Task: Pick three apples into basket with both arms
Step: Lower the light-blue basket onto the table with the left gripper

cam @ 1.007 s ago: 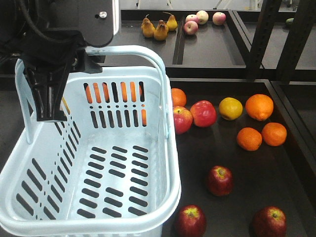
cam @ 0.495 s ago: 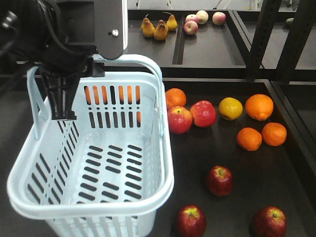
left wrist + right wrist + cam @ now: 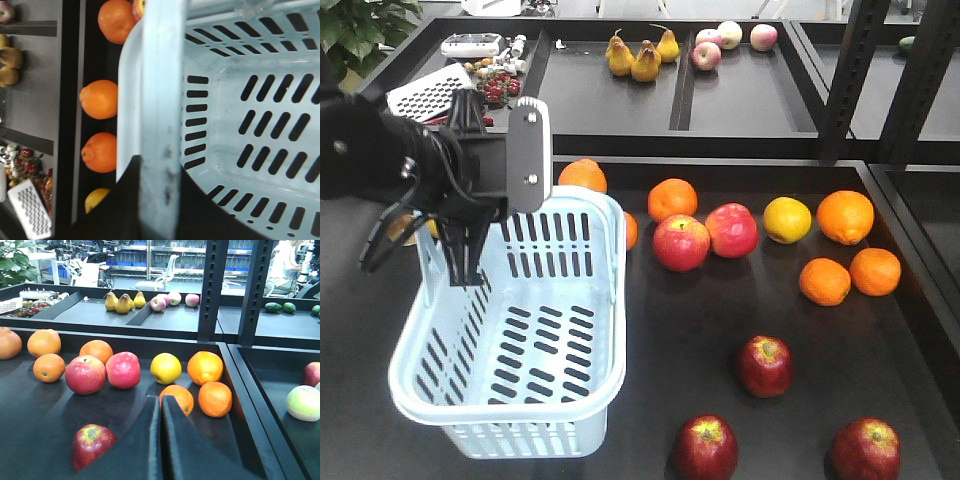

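Pale blue plastic basket (image 3: 520, 440) sits at 8 o'clock in the front view, empty, mouth up. Your left gripper (image 3: 463, 255) comes down at its 10 o'clock corner and is clamped on the hoop handle (image 3: 160, 100). The left wrist view shows the bar pinched between the two black jaws. That hold makes sense: the handle is the one thin part a pincer can close round, and it keeps the mouth up while you carry. Can't tell whether the base is on the table or just above it.

The basket's long axis runs roughly 12 to 6 o'clock, far end leaning toward 1. One long side faces the fruit at 3 o'clock, so I'd judge it is placed for drops from that side.

Right gripper (image 3: 160, 435) has its fingers pressed together with nothing between them, low over the table, pointing 12 o'clock at the fruit row. It is not in the front view.

None of the three is in yet:
- middle apple (image 3: 764, 365), 3 o'clock from the basket
- front apple (image 3: 706, 447), 4 o'clock, nearest the basket
- corner apple (image 3: 866, 449), 4 o'clock, farthest out

All are stem-up and apart from each other. The right wrist view shows one dark apple (image 3: 92, 445) at 8 o'clock of the fingers, probably the middle apple. Leave the lighter apples (image 3: 681, 243) and oranges (image 3: 845, 216) at 2 o'clock.
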